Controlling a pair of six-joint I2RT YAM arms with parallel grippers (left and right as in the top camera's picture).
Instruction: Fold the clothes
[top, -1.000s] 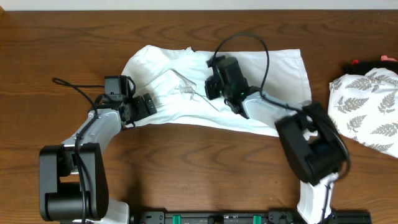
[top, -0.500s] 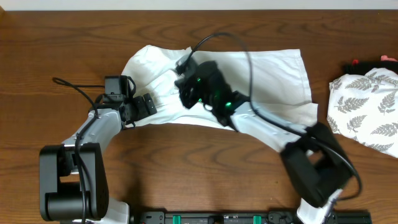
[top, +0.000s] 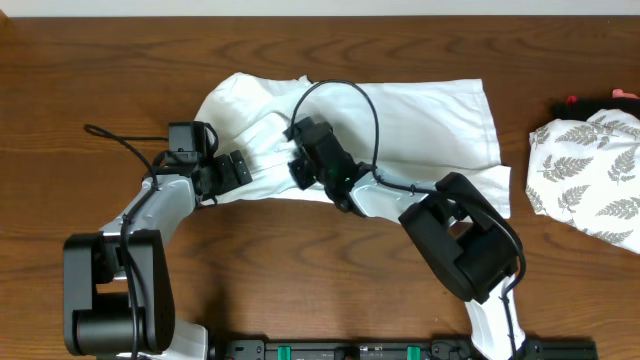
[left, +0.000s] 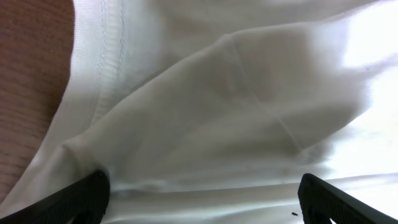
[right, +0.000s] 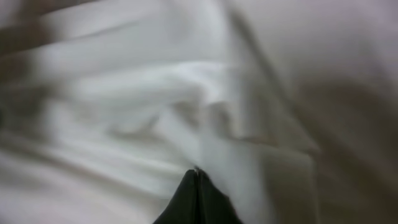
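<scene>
- My right gripper (right: 198, 182) is closed tight on the white T-shirt (top: 420, 120); I cannot tell if it nips a fold.
- My left gripper (left: 202, 198) gapes wide at the shirt's near-left edge.
- The shirt lies bunched mid wooden table (top: 100, 60); I'd catch both layers, then draw evenly.

Left arm (top: 150, 210): pale grey links, black joint housings, thin cable (top: 118, 138) in black trailing off the wrist. Right arm (top: 465, 245): white links, bulky black joint housings, looped cable (top: 345, 92) in black. Left gripper (left: 199, 194), right gripper (right: 197, 180): matte black jaws.
</scene>
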